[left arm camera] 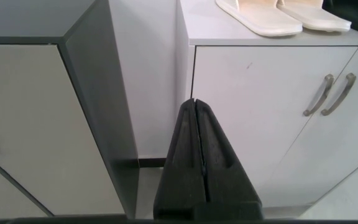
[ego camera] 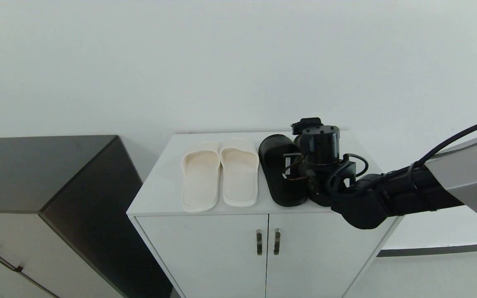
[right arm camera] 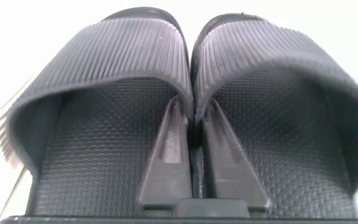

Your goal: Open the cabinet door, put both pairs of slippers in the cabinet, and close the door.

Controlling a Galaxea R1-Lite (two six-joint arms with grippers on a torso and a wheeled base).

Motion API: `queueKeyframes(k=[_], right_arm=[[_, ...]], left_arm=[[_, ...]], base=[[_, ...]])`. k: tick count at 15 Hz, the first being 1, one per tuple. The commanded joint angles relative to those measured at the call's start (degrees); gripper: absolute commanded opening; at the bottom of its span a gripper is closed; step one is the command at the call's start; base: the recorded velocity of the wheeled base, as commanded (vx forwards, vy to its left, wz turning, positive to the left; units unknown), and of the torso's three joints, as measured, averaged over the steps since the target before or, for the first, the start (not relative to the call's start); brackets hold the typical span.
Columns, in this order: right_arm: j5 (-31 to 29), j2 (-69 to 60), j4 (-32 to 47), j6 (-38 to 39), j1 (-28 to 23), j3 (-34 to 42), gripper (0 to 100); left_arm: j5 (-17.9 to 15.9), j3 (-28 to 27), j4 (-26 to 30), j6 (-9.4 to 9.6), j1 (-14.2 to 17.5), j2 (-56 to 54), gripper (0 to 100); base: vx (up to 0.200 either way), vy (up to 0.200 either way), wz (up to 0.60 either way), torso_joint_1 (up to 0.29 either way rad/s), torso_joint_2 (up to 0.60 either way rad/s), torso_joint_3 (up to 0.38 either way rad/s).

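right gripper point(right arm camera: 193, 118): narrow, one finger inside each of the black slippers point(ego camera: 282, 174), pinching their touching inner walls.
black slippers: cabinet point(ego camera: 160, 192) top, right side, heels at the front edge.
left gripper point(left arm camera: 196, 107): fingers pressed together, holding nothing.

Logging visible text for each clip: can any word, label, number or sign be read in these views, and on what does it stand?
None can be read. No print shows on the white cabinet, its door handles, the cream slippers, the black slippers, the grey cabinet beside it or the wall.
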Motion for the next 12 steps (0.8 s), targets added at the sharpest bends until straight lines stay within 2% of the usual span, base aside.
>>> queueKeyframes(k=[1, 6, 8, 10, 12], right_arm=[[-0.16, -1.57, -0.03, -0.01, 0.13, 0.55, 0], [0.63, -11.50, 0.68, -1.07, 1.19, 7.67, 0], [3.89, -18.36, 1.12, -1.68, 3.74, 14.61, 0], [6.61, -27.41, 8.85, -1.51, 7.69, 23.05, 0], [13.99, -36.82, 12.28, -0.71, 10.68, 29.46, 0]], left_arm=[[0.02, 0.00, 0.00, -0.04, 0.01, 0.04, 0], [-0.07, 0.00, 0.00, -0.04, 0.01, 0.04, 0], [-0.07, 0.00, 0.00, -0.04, 0.01, 0.04, 0], [0.02, 0.00, 0.00, -0.04, 0.01, 0.04, 0], [-0.07, 0.00, 0.00, 0.23, 0.09, 0.04, 0]], base=[[0.000, 0.000, 0.00, 0.000, 0.00, 0.000], [0.000, 0.000, 0.00, 0.000, 0.00, 0.000], [0.000, 0.000, 0.00, 0.000, 0.00, 0.000], [0.000, 0.000, 0.00, 0.000, 0.00, 0.000], [0.000, 0.000, 0.00, 0.000, 0.00, 0.000]])
